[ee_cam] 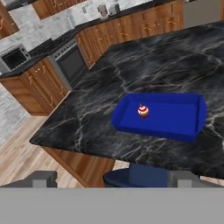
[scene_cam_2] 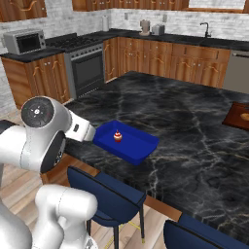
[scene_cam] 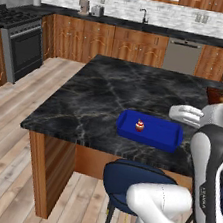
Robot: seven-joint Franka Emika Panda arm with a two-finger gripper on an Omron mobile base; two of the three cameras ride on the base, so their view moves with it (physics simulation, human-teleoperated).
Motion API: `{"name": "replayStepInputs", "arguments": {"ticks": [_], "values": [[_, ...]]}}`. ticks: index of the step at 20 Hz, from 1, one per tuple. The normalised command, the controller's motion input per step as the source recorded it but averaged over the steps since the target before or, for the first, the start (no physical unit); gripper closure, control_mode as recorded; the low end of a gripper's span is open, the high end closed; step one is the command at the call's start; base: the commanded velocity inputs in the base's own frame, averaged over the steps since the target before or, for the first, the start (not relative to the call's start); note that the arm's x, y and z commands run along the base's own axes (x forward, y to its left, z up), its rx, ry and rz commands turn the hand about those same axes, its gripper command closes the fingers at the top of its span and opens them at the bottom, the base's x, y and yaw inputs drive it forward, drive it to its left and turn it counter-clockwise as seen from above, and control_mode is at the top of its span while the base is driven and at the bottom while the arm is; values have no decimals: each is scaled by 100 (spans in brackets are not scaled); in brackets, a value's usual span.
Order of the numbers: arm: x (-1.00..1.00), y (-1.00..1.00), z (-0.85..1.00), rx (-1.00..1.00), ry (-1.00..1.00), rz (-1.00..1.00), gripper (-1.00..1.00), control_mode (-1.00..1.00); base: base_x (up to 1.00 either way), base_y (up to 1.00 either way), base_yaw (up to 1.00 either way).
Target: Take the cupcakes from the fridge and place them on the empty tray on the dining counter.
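Sitting in tray, cupcake, seemingly beyond open tool

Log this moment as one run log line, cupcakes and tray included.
pink-frosted cupcake: in blue tray | tray: on dining counter | gripper: open, empty, back from tray | chocolate cupcake: not yet on tray

Blue stool, stove, dishwasher

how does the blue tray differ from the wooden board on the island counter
The tray is bright blue with a raised rim; the wooden board is reddish-brown and looks flat. The tray holds a red-topped cupcake; something pale lies on the board, too cut off to identify. The tray sits near the stools' edge; the board lies farther right. Both rest on the dining counter.
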Motion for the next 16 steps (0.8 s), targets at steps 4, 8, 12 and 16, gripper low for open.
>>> {"name": "replayStepInputs", "arguments": {"ticks": [4, 8, 12, 16], "values": [[0, -8, -4, 0, 0, 3, -100, 100, -1, -7, 4], [0, 0, 0, 0, 0, 0, -100, 100, -71, -1, 11], [0, 0, 0, 0, 0, 0, -100, 100, -82, 34, 7], [0, 0, 0, 0, 0, 0, -100, 100, 26, 90, -4]]}}
